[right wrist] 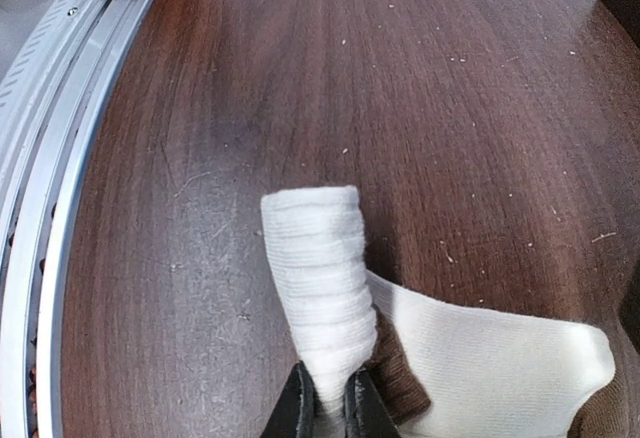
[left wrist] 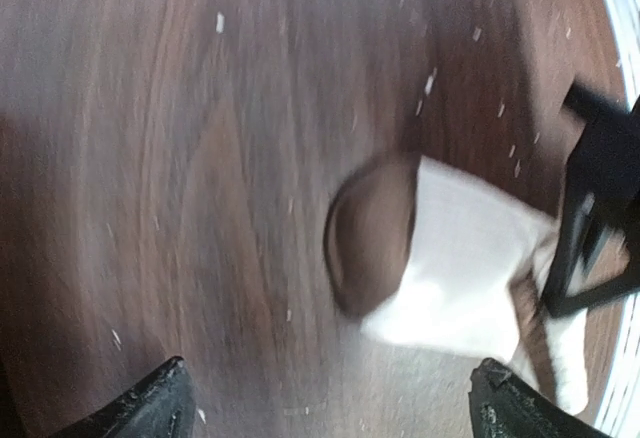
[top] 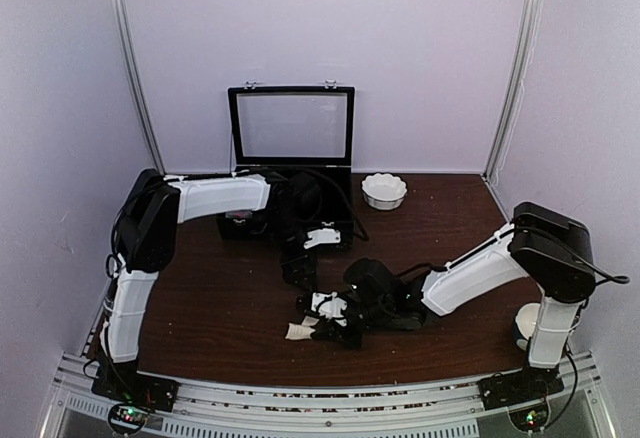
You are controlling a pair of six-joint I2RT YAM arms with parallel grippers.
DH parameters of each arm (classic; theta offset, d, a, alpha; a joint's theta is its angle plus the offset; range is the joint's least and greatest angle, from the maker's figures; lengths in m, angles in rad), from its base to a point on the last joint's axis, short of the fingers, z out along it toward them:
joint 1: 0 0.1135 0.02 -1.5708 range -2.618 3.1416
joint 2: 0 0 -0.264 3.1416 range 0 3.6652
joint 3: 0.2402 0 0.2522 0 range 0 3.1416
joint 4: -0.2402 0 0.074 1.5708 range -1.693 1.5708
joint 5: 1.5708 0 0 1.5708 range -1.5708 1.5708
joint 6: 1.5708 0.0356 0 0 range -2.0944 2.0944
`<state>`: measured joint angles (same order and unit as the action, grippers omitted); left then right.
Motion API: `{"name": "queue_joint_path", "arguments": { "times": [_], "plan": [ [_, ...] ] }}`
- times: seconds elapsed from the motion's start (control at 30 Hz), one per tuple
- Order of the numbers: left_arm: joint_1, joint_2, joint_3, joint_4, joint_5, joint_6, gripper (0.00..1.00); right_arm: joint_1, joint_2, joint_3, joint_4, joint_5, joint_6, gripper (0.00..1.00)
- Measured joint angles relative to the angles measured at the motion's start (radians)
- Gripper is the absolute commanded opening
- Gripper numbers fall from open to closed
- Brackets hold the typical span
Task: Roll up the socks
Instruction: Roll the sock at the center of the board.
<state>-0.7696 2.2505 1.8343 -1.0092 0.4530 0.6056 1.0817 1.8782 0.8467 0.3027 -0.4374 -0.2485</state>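
Pinching a ribbed cream cuff (right wrist: 318, 268), the right gripper (right wrist: 330, 400) is shown with its jaws drawn narrow on the fabric, close to the middle of the near edge of the worktop (top: 220, 298). The socks (left wrist: 455, 258) are seen held by the cuff. The cuff extends forward from the jaws, while a flat cream part with a brown patch (right wrist: 400, 383) is spread on the wood just beside them and partly under the cuff. No finished roll is visible, so the task is judged to be at an early stage, with the rolling and tucking yet to be done. The left gripper (left wrist: 330, 408) is held over the worktop just beyond the socks, its jaws wide and nothing between them; the fabric lies ahead of its fingertips, apart from both. That arm's wrist view is blurred, so the folds cannot be told in detail. A black case (top: 290, 158) and a white bowl (top: 384, 190) are set towards the far edge, close together.
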Motion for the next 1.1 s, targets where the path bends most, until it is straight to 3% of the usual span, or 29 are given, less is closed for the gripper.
{"name": "queue_joint_path", "arguments": {
  "times": [0.2,0.37,0.77,1.1],
  "plan": [
    [-0.071,0.020,0.027,0.055,-0.011,0.002,0.98,0.000,0.012,0.029,-0.031,-0.001,-0.039,0.00],
    [-0.120,0.008,-0.093,0.219,-0.103,0.020,0.98,0.000,0.013,0.032,-0.036,-0.001,-0.049,0.00],
    [-0.127,-0.085,-0.244,0.380,-0.302,0.058,0.98,-0.024,0.021,0.065,-0.083,-0.013,-0.082,0.00],
    [-0.068,-0.156,-0.351,0.443,-0.356,0.058,0.98,-0.060,0.026,0.087,-0.118,-0.039,-0.043,0.00]
  ]
}}
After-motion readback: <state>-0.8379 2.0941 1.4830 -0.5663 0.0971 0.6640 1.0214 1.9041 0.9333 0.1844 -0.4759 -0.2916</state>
